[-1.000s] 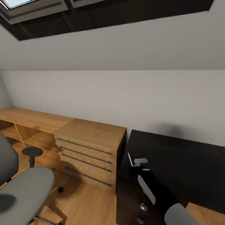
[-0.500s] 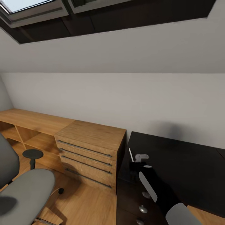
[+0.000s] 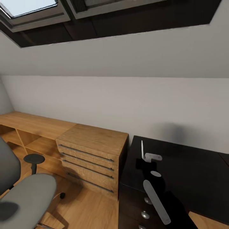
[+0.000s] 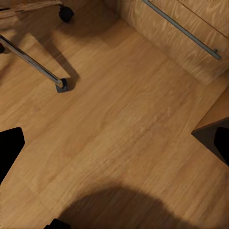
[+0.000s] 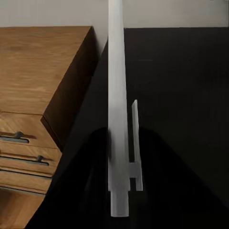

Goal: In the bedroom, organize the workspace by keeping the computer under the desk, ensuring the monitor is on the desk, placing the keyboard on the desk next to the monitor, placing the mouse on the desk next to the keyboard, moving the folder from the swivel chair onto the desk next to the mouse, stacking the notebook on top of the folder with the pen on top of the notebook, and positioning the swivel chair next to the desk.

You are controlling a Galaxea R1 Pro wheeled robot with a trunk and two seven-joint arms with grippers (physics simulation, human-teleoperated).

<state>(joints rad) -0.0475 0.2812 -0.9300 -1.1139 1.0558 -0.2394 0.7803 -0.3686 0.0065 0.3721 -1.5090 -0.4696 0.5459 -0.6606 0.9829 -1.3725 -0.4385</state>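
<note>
My right gripper [image 3: 142, 162] is shut on the pen [image 3: 142, 149], a thin white stick held upright above the left end of the desk [image 3: 190, 165]. The right wrist view shows the pen [image 5: 118, 109] running long between the dark fingers, over the glossy black desk top [image 5: 181, 95]. At the lower left stands the swivel chair [image 3: 25, 197], with grey seat and a black armrest. My left gripper [image 4: 114, 148] hangs open over the wooden floor, near a chrome leg and caster of the chair [image 4: 61, 85].
A light wooden dresser [image 3: 92, 149] with long bar handles stands against the desk's left end, with a low wooden shelf [image 3: 28, 124] beyond it. The desk's black drawer unit has silver knobs [image 3: 145, 215]. A sloped wall and skylight [image 3: 28, 8] are above.
My right gripper has carried the pen farther over the desk, away from its front edge. The head view has tilted slightly upward. The chair has stayed put.
</note>
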